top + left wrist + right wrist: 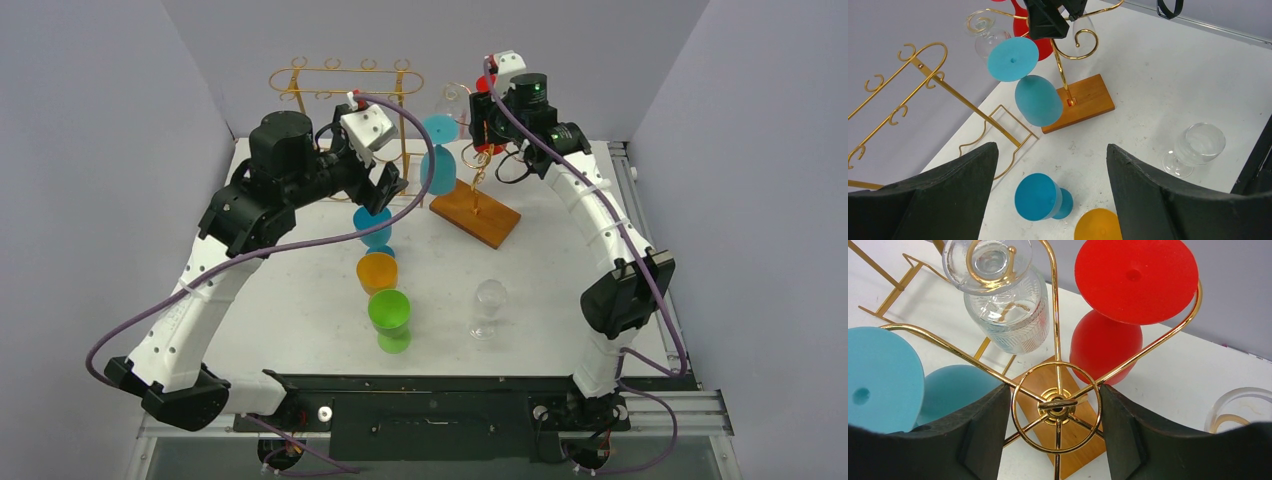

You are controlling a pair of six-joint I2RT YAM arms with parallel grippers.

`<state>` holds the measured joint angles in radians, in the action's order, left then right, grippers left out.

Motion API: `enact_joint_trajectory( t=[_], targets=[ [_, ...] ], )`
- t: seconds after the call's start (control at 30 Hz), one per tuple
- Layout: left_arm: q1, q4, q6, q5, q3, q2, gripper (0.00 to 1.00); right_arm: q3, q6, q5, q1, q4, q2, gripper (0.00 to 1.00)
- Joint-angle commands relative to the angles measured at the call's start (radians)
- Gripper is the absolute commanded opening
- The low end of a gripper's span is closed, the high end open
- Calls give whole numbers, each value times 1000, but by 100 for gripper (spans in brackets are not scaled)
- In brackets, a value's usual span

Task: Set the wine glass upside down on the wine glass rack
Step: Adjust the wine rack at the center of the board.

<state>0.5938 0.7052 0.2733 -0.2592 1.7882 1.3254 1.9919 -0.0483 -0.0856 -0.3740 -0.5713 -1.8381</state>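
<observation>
The wine glass rack (476, 212) is a gold stem on a wooden base. A light blue glass (438, 150), a clear glass (1000, 315) and a red glass (1108, 340) hang on it upside down. My right gripper (1054, 390) sits over the rack's top ring (1020, 425), its fingers meeting the ring on both sides. A darker blue wine glass (1038, 196) stands upright on the table. My left gripper (1050, 150) hovers open above it, holding nothing.
An orange glass (377, 272), a green glass (389, 315) and a clear glass (489, 305) stand upright toward the near side. A second gold wire rack (345, 85) stands at the back left, close behind my left wrist.
</observation>
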Motion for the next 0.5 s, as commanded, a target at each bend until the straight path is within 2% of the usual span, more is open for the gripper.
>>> enact_joint_trajectory(
  t=[0.0,0.2,0.47],
  targets=[
    [-6,-45,-6,-9,-1,-36,77,-16,-26,6,7,75,51,57],
    [-6,-46,-8,-10,-4,-40,77,37,-1,-45,13,27,71,73],
    [-6,-50,-8,-8,-12,-46,78,50,14,-69,26,-2,105,77]
  ],
)
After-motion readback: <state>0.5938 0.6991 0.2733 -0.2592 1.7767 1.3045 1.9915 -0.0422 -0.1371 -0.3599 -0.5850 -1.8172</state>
